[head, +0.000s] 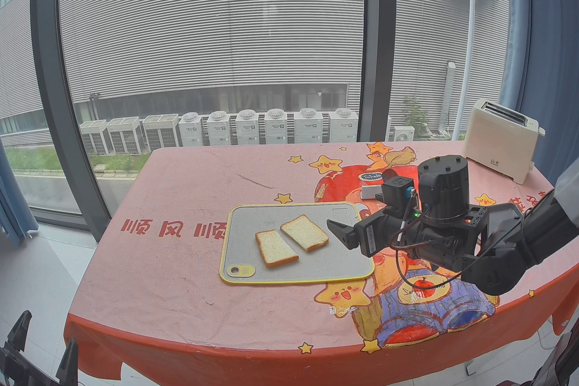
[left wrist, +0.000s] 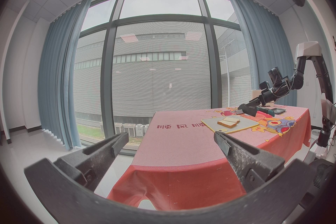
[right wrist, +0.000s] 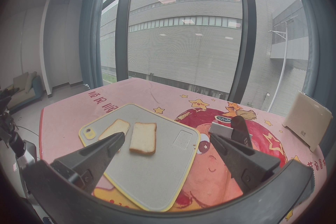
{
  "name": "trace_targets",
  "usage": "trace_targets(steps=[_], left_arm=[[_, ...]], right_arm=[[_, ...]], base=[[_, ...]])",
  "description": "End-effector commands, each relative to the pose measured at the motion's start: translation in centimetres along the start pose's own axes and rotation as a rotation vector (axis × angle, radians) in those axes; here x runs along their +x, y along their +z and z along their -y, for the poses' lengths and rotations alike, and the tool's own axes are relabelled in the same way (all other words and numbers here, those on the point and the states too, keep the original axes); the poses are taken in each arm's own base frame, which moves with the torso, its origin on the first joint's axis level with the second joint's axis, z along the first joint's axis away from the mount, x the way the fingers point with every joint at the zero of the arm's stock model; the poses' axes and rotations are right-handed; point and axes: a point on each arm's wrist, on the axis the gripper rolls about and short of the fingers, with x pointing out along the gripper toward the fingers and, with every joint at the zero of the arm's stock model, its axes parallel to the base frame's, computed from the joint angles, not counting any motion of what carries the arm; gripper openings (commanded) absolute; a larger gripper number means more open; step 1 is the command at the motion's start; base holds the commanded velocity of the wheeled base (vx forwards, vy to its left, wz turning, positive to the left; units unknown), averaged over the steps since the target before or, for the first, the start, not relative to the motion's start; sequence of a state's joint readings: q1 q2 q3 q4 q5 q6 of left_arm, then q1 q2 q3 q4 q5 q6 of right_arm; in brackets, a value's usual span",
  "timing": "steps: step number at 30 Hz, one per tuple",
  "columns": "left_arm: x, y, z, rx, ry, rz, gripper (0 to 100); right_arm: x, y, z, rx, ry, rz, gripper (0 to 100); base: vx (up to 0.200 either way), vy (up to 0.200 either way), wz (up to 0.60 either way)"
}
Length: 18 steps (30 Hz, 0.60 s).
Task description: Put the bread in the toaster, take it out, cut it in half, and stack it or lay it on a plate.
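Two bread halves lie side by side on a grey cutting board with a yellow rim (head: pixel 338 269): one half (head: pixel 275 248) nearer the front, the other (head: pixel 305 233) just behind it. My right gripper (head: pixel 339 233) hovers open at the board's right edge, pointing toward the bread, with nothing between its fingers. From the right wrist view, the halves (right wrist: pixel 143 137) (right wrist: pixel 113 129) lie beyond the open right gripper (right wrist: pixel 166 139). A cream toaster (head: pixel 500 139) stands at the table's back right corner. My left gripper (left wrist: pixel 168 147) is open, low and off the table's left side.
A knife with a black handle (right wrist: pixel 239 128) and grey blade lies on the pink printed tablecloth (head: pixel 181 284) behind the right gripper. Large windows stand just past the table's far edge. Open cloth lies left of and in front of the board.
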<state>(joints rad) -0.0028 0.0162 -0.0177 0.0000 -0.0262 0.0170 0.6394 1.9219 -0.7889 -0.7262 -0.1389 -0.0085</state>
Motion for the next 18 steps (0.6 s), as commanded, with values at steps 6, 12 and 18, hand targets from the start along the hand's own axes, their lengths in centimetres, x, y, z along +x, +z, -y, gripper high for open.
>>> trace_targets(steps=[6,12,18], left_arm=[[0.1,-0.5,0.0,0.0,0.001,-0.011,100],[0.1,-0.5,0.0,0.0,0.0,-0.011,100],[0.1,-0.5,0.0,0.0,0.0,-0.012,100]], right_arm=[[2.5,-0.1,0.1,-0.003,-0.008,-0.057,100],[3.3,0.8,0.6,0.001,-0.017,-0.077,100],[4.4,0.3,0.4,-0.005,-0.015,-0.132,100]], base=[[0.0,0.0,0.0],[0.0,0.0,0.0],[0.0,0.0,0.0]])
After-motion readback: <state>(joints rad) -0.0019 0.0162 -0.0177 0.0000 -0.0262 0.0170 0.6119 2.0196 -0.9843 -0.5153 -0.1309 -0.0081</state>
